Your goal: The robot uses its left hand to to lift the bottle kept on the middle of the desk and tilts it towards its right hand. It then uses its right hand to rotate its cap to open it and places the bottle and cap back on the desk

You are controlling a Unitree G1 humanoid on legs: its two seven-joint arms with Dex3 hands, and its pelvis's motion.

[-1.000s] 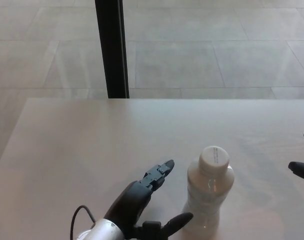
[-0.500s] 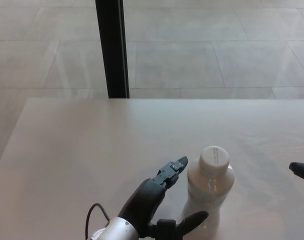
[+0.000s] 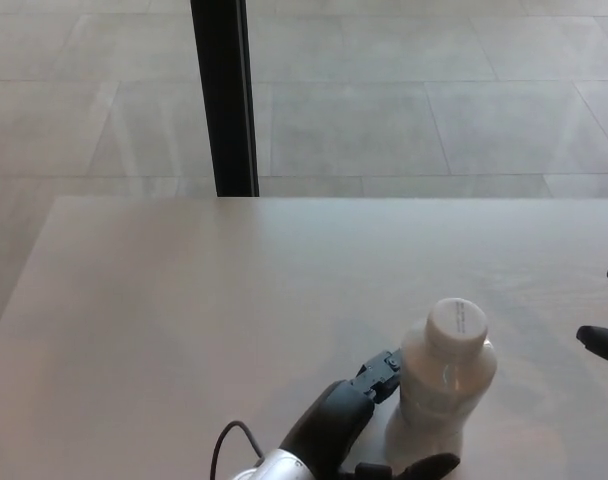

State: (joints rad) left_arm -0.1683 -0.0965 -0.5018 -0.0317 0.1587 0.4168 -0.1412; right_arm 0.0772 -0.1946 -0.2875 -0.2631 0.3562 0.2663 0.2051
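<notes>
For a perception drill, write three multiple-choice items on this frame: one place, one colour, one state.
1. The left robot hand is where, relative to the clear plastic bottle?
A) picture left, against it
B) behind it
C) far right

2. The round bottle cap is:
A) red
B) white
C) blue

3. The cap is:
A) lying on the pale wooden desk
B) in the right robot hand
C) on the bottle

Answers: 1 A, fingers flank the bottle; 2 B, white top; 3 C, cap sits on the neck.

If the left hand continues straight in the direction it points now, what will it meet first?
Most likely the bottle. The left hand points up and to the right, its fingers at the bottle's side; actual contact is unclear.
</notes>
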